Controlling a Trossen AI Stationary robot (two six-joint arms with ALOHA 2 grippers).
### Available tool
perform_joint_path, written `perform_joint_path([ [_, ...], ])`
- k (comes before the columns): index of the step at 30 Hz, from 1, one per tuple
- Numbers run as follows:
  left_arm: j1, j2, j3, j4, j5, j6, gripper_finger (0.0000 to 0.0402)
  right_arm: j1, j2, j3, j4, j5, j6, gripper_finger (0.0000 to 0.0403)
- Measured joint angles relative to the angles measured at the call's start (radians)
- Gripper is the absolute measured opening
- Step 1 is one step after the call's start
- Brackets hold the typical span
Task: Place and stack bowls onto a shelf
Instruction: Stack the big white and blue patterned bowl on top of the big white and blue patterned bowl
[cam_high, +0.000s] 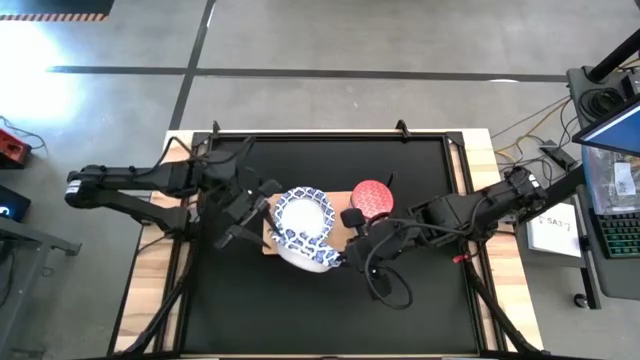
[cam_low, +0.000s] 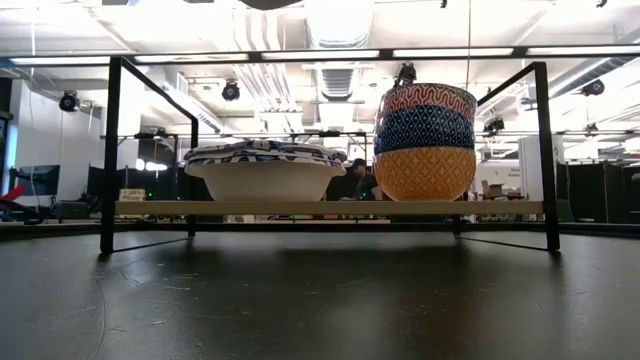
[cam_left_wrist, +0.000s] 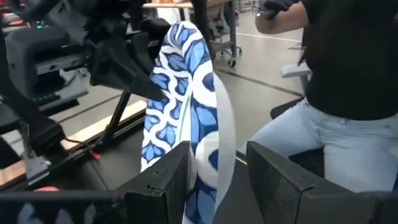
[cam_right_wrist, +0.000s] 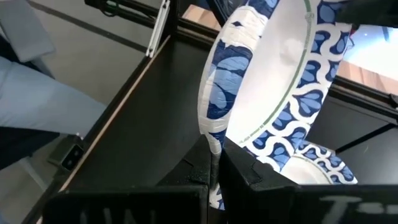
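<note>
A wide blue-and-white patterned bowl (cam_high: 305, 218) is held tilted over the wooden shelf (cam_low: 330, 208), above another wide bowl (cam_right_wrist: 311, 168). My right gripper (cam_right_wrist: 214, 177) is shut on its rim. My left gripper (cam_left_wrist: 221, 180) is open at the opposite rim (cam_left_wrist: 202, 155), one finger on each side; whether they touch it I cannot tell. In the low view wide bowls (cam_low: 262, 172) rest on the shelf's left part. On its right stands a stack of orange (cam_low: 425, 172), blue and speckled red (cam_high: 372, 197) bowls. Neither gripper shows in the low view. My right gripper pinches the wide bowl's rim (cam_right_wrist: 212, 140) between its two fingers, one on the patterned inside and one on the white outside. The bowl stands tilted steeply on edge beyond the fingers, lifted above the wide bowl under it.
The shelf's thin black metal supports (cam_low: 110, 150) rise at its ends. A black frame borders the black tabletop (cam_high: 300, 320), with free room near the front edge. A person in a black top and jeans (cam_left_wrist: 339, 93) sits just beyond the table.
</note>
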Motion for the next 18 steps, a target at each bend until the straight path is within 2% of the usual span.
perform_joint_path([
  [6,-0.022,-0.003,0.005,0.001,-0.076,0.000,0.0120,0.000,0.000,0.000,0.001,0.000,-0.001,0.0008],
  [16,-0.023,0.030,0.005,-0.003,-0.070,-0.007,0.0015,0.000,0.000,0.000,-0.002,-0.013,0.004,0.0009],
  [18,-0.022,0.036,0.005,-0.009,-0.043,0.003,0.0006,0.000,0.000,0.000,-0.001,-0.014,0.018,0.0009],
])
